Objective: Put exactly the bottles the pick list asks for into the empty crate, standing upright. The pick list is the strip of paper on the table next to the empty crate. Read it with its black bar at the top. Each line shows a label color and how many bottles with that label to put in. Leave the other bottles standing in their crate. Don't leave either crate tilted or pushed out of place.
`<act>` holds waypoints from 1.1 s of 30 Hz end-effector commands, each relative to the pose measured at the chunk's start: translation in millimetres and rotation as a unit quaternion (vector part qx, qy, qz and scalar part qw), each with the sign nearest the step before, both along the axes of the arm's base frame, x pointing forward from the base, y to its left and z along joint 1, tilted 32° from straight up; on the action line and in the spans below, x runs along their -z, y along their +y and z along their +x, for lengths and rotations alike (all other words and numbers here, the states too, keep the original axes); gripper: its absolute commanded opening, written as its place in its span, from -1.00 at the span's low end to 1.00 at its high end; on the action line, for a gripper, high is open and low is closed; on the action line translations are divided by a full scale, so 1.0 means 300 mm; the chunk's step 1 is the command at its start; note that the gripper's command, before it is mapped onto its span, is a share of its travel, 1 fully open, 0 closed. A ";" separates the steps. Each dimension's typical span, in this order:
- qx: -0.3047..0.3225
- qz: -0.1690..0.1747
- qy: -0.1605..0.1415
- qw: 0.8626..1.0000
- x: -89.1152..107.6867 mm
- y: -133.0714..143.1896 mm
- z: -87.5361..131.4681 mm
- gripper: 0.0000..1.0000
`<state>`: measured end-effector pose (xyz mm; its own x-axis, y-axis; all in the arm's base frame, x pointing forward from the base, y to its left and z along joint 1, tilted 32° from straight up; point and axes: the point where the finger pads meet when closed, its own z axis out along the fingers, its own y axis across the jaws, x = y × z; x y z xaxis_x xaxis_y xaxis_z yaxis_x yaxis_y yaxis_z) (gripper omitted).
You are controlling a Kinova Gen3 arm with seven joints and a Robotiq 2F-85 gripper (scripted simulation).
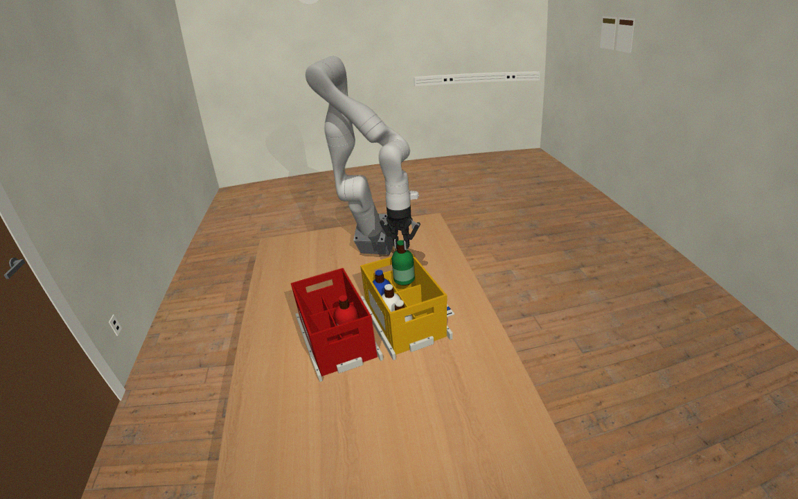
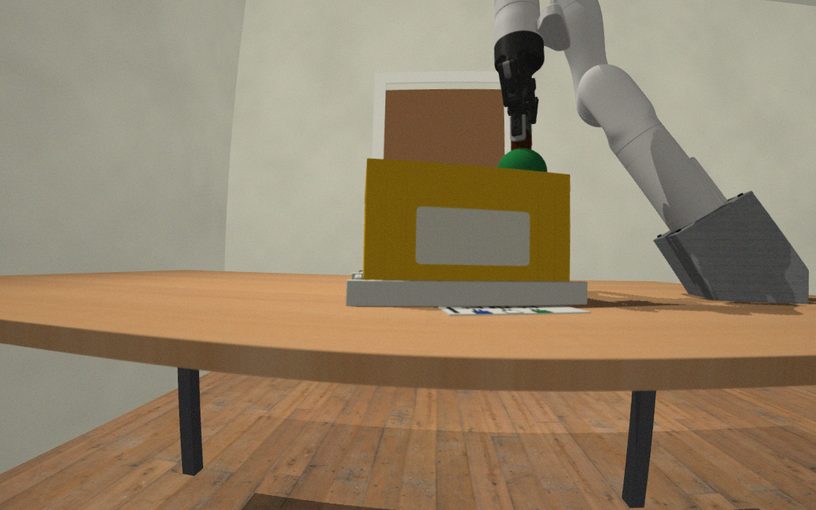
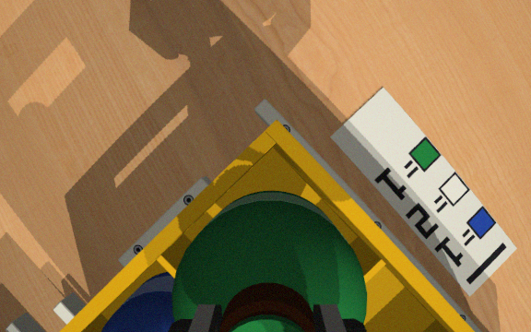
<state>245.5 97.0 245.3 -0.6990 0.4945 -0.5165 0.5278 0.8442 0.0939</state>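
My gripper [image 1: 400,240] [image 2: 520,133] [image 3: 267,323] is shut on the brown neck of a green bottle [image 1: 403,267] [image 2: 522,161] [image 3: 265,240]. The bottle hangs upright, partly sunk into the far right cell of the yellow crate [image 1: 417,319] [image 2: 392,222] [image 3: 325,184]. A blue bottle [image 1: 380,280] [image 3: 146,304] and a white bottle [image 1: 391,297] stand in the same crate. The pick list [image 2: 512,310] [image 3: 431,184] lies beside the yellow crate; read from its black bar it shows blue 1, white 2, green 1. The red crate [image 1: 339,347] holds a red bottle [image 1: 344,311].
Both crates sit side by side in grey floor brackets on the wooden table [image 1: 358,434]. The arm's grey base [image 1: 372,238] [image 2: 734,253] stands at the table's far edge, just behind the yellow crate.
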 end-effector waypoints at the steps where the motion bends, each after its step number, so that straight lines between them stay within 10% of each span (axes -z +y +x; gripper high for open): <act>1: 0.000 0.000 -0.001 1.000 0.004 0.000 0.004 -0.80; 33: 0.000 0.000 0.000 1.000 0.087 -0.020 0.050 -0.80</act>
<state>259.3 91.1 221.0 -0.6992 0.4946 -0.5162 0.5275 0.8443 0.0944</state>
